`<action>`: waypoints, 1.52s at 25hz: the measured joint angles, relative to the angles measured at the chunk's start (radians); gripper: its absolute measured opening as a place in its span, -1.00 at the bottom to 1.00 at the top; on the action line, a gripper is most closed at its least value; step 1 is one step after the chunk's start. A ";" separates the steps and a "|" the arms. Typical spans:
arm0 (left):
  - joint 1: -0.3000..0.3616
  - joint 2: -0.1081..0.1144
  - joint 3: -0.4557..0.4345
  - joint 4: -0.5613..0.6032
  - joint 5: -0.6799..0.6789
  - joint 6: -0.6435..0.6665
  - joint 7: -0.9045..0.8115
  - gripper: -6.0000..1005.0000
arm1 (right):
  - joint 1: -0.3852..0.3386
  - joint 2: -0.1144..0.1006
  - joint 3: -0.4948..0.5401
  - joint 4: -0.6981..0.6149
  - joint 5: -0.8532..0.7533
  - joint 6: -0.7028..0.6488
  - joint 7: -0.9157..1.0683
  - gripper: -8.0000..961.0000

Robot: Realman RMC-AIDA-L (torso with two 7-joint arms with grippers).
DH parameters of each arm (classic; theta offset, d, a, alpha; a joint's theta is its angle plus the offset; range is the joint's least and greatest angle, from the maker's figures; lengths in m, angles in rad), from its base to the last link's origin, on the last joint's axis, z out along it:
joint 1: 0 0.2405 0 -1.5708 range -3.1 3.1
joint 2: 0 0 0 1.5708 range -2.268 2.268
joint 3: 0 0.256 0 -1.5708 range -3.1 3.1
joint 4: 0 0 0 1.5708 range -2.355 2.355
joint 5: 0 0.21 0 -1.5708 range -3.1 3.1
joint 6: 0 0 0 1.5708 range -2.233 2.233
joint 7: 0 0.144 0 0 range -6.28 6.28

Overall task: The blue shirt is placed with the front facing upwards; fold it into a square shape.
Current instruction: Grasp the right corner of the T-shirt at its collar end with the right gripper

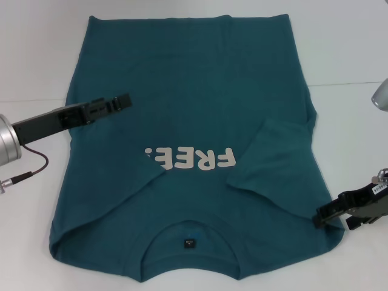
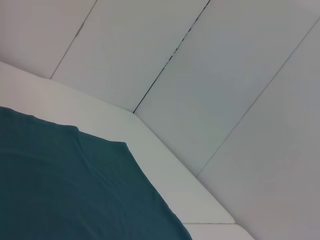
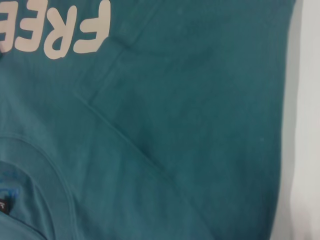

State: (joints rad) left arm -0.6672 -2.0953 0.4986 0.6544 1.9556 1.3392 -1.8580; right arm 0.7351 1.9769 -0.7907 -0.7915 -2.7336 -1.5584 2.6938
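Head view: you see blue shirt flat on white table, collar nearest robot, both sleeves folded inward over chest. Left gripper above shirt's left edge, right gripper at right shoulder; right one is open, cannot tell finger state of left.
Left wrist view: shirt hem corner on table.
Right wrist view: folded sleeve beside "FREE" lettering.

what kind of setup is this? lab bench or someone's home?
Most likely a lab or data-collection bench, not a home. The blue shirt lies on a bare white table, plain white panel walls enclose it, and the left gripper and right gripper hang over the shirt's sides.
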 joint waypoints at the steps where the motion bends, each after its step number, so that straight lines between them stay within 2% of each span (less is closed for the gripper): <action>1: 0.000 0.000 0.000 0.000 0.000 0.000 0.000 0.86 | 0.000 0.000 -0.008 0.000 0.000 0.003 0.003 0.71; 9: 0.000 0.000 0.000 -0.001 -0.015 0.000 0.000 0.86 | 0.000 0.003 -0.021 0.000 0.000 0.016 0.017 0.70; 18: 0.000 0.000 0.000 -0.001 -0.017 0.000 -0.002 0.87 | 0.001 0.003 -0.022 0.021 0.000 0.034 0.020 0.21; 28: 0.006 0.000 0.000 -0.002 -0.043 0.000 -0.001 0.86 | 0.003 0.003 -0.038 0.023 -0.031 0.035 0.026 -0.24; 34: 0.009 0.000 0.000 -0.002 -0.044 0.000 -0.003 0.86 | 0.003 0.003 -0.034 0.013 -0.026 0.030 0.018 -0.74; 38: 0.013 0.000 0.000 -0.002 -0.047 0.000 -0.003 0.86 | 0.001 0.002 -0.033 0.011 -0.026 0.028 0.011 -0.85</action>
State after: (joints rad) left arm -0.6538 -2.0958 0.4986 0.6519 1.9091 1.3391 -1.8613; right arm 0.7361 1.9792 -0.8235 -0.7802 -2.7594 -1.5300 2.7045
